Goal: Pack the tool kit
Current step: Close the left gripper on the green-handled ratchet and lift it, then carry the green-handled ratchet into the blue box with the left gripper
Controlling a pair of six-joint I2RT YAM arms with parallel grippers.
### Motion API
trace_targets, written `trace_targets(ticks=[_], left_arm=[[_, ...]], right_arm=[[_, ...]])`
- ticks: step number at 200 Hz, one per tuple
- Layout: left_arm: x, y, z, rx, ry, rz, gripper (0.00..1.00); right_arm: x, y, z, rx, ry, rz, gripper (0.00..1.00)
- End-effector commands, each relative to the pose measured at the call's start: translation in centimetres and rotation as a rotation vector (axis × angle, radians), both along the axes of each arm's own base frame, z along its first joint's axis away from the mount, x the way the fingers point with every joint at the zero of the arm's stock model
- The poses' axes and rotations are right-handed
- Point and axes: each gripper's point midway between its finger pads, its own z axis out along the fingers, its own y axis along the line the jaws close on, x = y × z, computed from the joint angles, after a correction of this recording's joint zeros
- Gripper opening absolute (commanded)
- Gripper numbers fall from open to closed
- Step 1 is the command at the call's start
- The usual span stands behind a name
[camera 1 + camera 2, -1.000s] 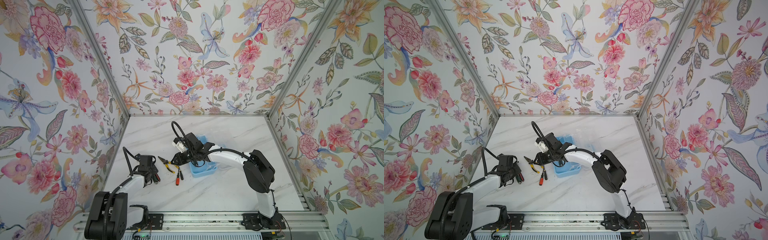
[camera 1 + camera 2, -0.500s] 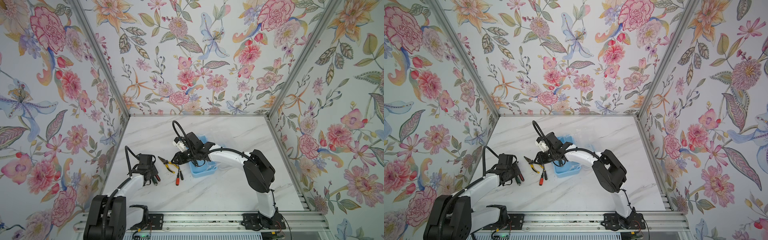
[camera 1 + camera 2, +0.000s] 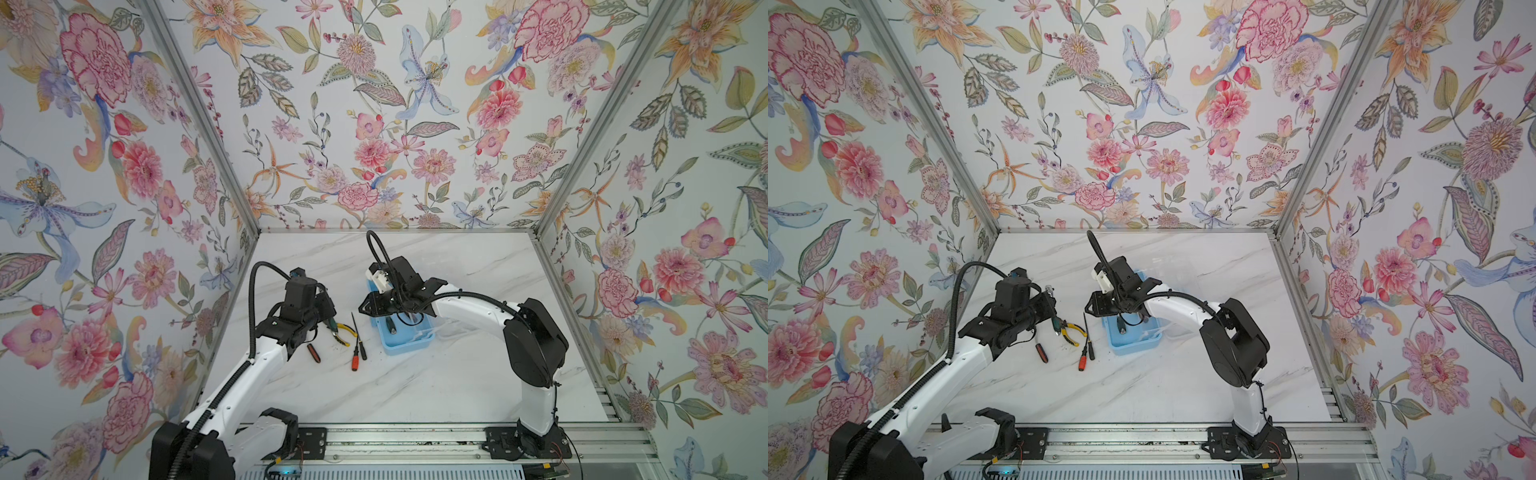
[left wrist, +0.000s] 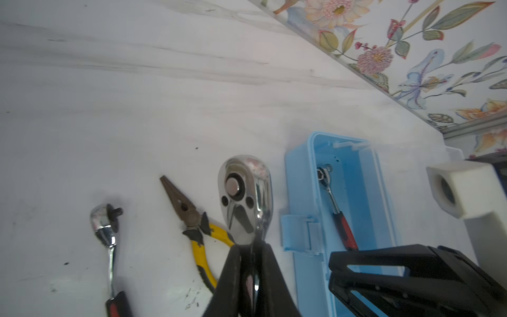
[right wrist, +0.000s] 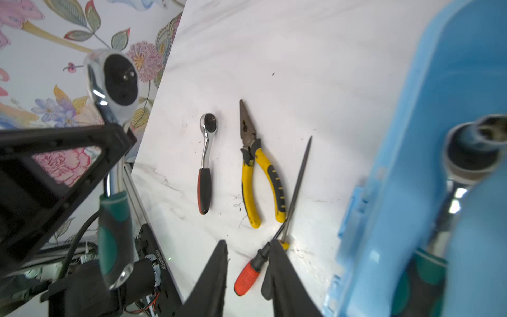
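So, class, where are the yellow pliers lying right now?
In both top views the pliers lie flat on the table, left of centre, between the small ratchet and the screwdrivers, left of the blue box.

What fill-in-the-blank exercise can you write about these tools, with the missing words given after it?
1. The left gripper holds a ratchet whose handle is ____.
2. The pliers have mostly ____ handles.
3. The box is light ____.
4. One screwdriver has an ____ handle.

Missing words: green; yellow; blue; orange.
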Motion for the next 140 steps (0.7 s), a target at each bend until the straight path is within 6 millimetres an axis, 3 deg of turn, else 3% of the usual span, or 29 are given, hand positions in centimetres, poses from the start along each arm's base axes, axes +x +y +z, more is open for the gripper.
trace_targets(ticks=[1,36,72,83,88,97,140], left_arm=[[2.0,-4.6,2.6,-0.133,-0.085,-0.026,0.00],[3.5,-10.6,2.4,-0.207,-0.110,-0.107,0.00],[4.5,-15.5,0.3,-0.233,-0.083,-0.181,0.00],[4.7,-16.4,-0.5,-0.238,-0.071,-0.188,0.00],[4.9,-16.7,-2.5,-0.217,-0.034,-0.185,0.00],[5.0,-17.1,-3.7,-0.212,-0.014,-0.182,0.00],[5.2,-17.3,-8.6,-0.173,0.069,-0.147,0.00]], right_arm=[[1.8,-3.6,1.7,-0.048,-0.063,-0.126,0.29],[2.2,-8.1,1.0,-0.110,-0.071,-0.224,0.31],[1.9,-10.4,1.4,-0.146,-0.107,-0.264,0.32],[1.8,-10.8,1.3,-0.151,-0.106,-0.271,0.32],[1.8,-11.0,1.3,-0.154,-0.108,-0.273,0.32],[1.9,-11.3,1.1,-0.160,-0.107,-0.280,0.32],[2.0,-12.1,0.9,-0.170,-0.108,-0.295,0.34]])
